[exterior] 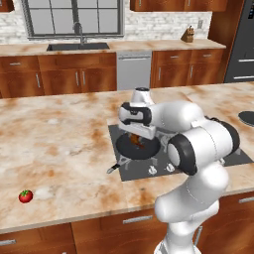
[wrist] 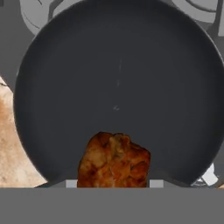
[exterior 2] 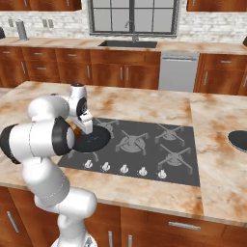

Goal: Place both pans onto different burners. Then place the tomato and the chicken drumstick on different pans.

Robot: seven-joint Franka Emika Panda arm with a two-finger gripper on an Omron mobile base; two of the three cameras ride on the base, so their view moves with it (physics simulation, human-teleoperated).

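One black pan (exterior: 149, 151) (exterior 2: 96, 140) (wrist: 118, 78) rests on the front-left burner of the cooktop (exterior 2: 144, 161), its handle (exterior: 113, 167) pointing toward the counter's front. My gripper (exterior: 138, 139) (wrist: 113, 183) hangs just over this pan, shut on the brown chicken drumstick (exterior: 137, 141) (wrist: 114, 159). Whether the drumstick touches the pan floor I cannot tell. The other pan (exterior: 246, 118) (exterior 2: 239, 140) lies on the marble counter to the right of the cooktop, cut off by the picture edge. Far to the left, near the front counter edge, sits the red tomato (exterior: 26, 196).
Four other star-shaped grates (exterior 2: 132, 141) lie bare on the cooktop, with a row of white knobs (exterior 2: 123, 168) along its front. My own arm (exterior: 198, 141) reaches across the cooktop's left half. A sink (exterior: 77, 45) and cabinets stand on the far wall.
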